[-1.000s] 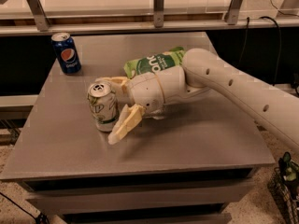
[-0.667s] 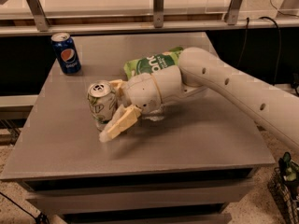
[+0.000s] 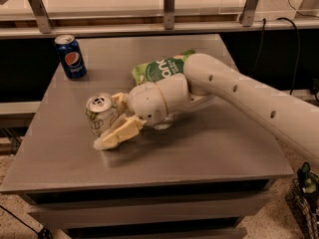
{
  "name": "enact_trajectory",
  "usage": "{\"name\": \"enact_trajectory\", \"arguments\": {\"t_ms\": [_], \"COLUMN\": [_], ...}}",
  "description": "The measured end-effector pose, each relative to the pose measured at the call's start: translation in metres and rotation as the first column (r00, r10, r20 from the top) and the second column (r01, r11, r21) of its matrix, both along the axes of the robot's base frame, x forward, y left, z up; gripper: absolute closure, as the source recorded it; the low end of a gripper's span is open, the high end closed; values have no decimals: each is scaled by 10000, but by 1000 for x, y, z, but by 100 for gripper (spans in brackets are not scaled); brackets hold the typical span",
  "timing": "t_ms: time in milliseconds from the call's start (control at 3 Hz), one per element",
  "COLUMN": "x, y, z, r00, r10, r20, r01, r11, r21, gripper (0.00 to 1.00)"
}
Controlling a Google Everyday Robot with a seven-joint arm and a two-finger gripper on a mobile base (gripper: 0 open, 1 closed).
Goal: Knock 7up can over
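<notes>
The 7up can (image 3: 98, 111), silver-white with green lettering, stands tilted on the grey table (image 3: 209, 148) at its left-middle, with its silver top leaning toward the camera. My gripper (image 3: 107, 121) is at the can, its jaws spread on either side of it. One cream finger (image 3: 118, 99) lies behind the can. The other finger (image 3: 117, 134) lies in front of it and low, near the tabletop. The can leans against the front finger. My white arm reaches in from the right.
A dark blue Pepsi can (image 3: 71, 57) stands upright at the table's back left corner. A green chip bag (image 3: 162, 67) lies behind my wrist, partly hidden by the arm. A metal rail and a shelf run behind the table.
The can has gone from upright to tilted toward the camera. My gripper has pushed left and lower, and the front finger has dropped toward the tabletop.
</notes>
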State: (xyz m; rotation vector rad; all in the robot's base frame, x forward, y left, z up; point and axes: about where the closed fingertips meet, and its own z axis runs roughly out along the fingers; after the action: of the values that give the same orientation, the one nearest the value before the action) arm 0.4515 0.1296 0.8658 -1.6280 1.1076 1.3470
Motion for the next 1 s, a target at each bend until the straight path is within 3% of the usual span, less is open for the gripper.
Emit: {"name": "enact_trajectory", "arguments": {"t_ms": [333,667,1000], "x": [-6,-8,-6], "y": [2,1,-1], "z": [0,2,4], "r00": [9999,10000,10000], "r10": [83,67,-10], "r20": [-82,-65,-2], "r01": [-83,-67,10], "r11": [10000,10000,10000], "r21": [-42,-63,-43], "gripper": [54,64,64]}}
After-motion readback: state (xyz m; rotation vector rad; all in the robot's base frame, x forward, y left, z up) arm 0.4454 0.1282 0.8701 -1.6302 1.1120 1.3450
